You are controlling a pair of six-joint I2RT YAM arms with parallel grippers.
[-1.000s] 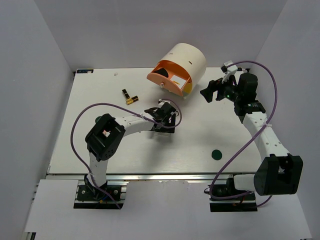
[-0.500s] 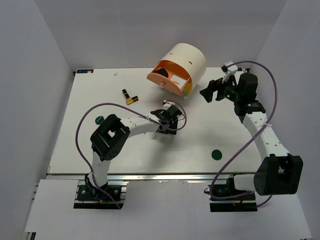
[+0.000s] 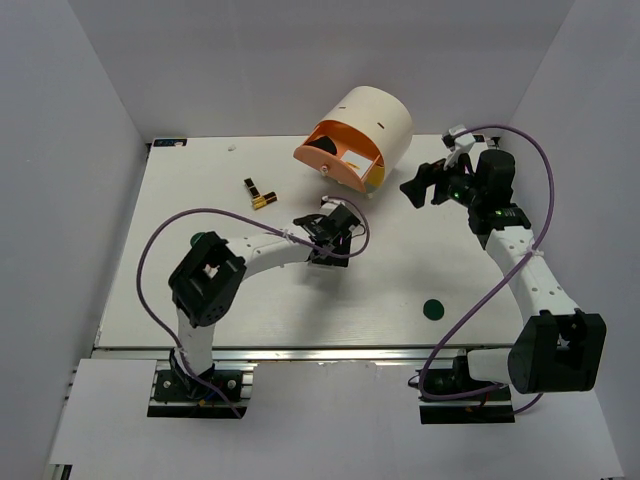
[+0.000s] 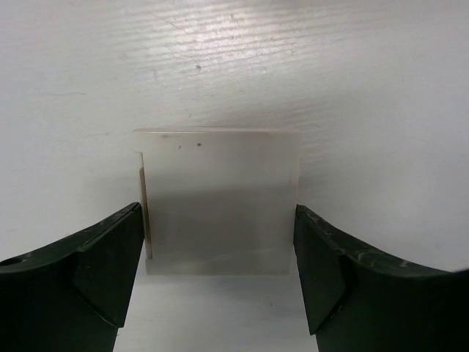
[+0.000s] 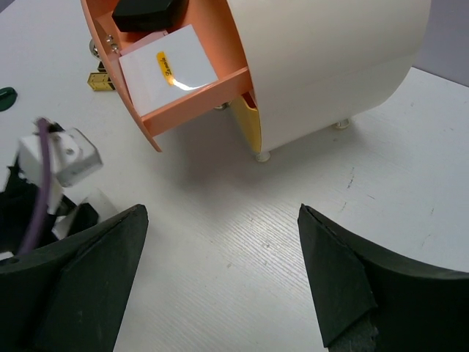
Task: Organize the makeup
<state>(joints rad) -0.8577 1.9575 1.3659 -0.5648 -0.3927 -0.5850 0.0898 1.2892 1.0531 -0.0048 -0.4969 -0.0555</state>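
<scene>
Fingers of the left gripper [image 4: 220, 211] press against both side edges of a white square palette [image 4: 220, 165], which is held just above the middle of the surface [image 4: 330, 66]. The right gripper [image 3: 420, 182] hangs spread wide and empty at 3 o'clock of the cream cylinder [image 3: 378, 118]. The cylinder's orange drawer [image 5: 187, 95] holds a black compact [image 5: 146, 13] and a second palette [image 5: 168, 70]. Lipstick tubes [image 3: 258, 193] lie at 10 o'clock of the left gripper, and a dark green disc [image 3: 433, 309] lies at 4 o'clock.

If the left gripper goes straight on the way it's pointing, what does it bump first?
The white square palette. It is held just above the table, right between the fingers of the left gripper, which sit against its two sides. Under it there is only table.
</scene>
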